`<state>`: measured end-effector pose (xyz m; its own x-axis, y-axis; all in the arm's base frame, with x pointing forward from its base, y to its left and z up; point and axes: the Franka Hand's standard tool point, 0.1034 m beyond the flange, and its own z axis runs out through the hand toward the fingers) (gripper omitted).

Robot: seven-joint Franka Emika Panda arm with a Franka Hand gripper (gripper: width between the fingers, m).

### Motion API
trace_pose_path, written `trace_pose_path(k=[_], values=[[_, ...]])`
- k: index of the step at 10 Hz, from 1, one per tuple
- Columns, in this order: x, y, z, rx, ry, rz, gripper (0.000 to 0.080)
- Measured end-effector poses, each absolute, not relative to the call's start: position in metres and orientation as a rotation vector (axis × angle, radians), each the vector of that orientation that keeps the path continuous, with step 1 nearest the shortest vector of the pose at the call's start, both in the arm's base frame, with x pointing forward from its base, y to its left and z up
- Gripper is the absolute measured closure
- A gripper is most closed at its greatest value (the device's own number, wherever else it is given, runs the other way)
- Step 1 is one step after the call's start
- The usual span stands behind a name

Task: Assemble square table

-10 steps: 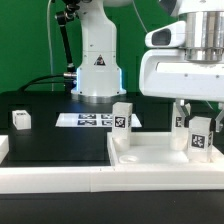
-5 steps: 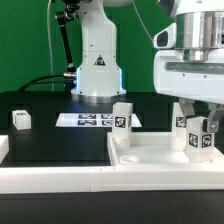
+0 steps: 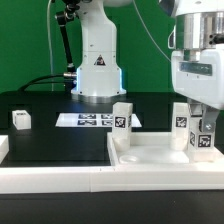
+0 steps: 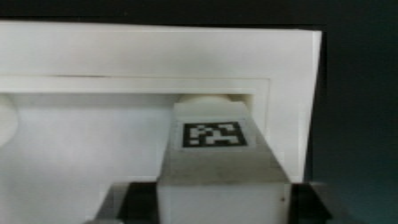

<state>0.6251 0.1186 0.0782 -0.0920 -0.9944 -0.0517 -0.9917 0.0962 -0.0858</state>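
The square tabletop (image 3: 150, 155) lies flat at the exterior view's right front, white with a raised rim. One tagged leg (image 3: 122, 122) stands on its far left corner and another (image 3: 181, 117) on its far right corner. My gripper (image 3: 202, 132) is shut on a third leg (image 3: 201, 143), held upright on the tabletop's near right corner. In the wrist view the held leg (image 4: 217, 140) shows its tag between my dark fingers (image 4: 134, 205), with the white tabletop (image 4: 107, 70) below it. A fourth leg (image 3: 20, 119) lies loose on the black surface at the left.
The marker board (image 3: 88, 120) lies behind the tabletop, in front of the robot base (image 3: 97, 65). A long white rail (image 3: 55, 177) runs along the front edge. A white block (image 3: 3, 148) sits at the far left edge.
The gripper's body has turned about its wrist over the last second, while the held leg stays at about the same spot on the tabletop corner.
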Motion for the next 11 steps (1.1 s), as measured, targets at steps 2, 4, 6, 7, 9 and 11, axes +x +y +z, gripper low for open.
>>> trace_pose_path(k=[2, 4, 6, 7, 9, 11], values=[[0.6252, 0.1190, 0.0780, -1.920, 2.356, -0.031, 0.0509], [0.6254, 0.1192, 0.0780, -1.781, 2.461, -0.022, 0.0509], [0.6258, 0.1196, 0.0778, -1.670, 2.529, -0.008, 0.0509], [0.6260, 0.1203, 0.0777, -1.658, 2.533, -0.005, 0.0509], [0.6259, 0.1204, 0.0777, -1.680, 2.519, -0.009, 0.0509], [0.6256, 0.1208, 0.0776, -1.752, 2.471, -0.011, 0.0257]])
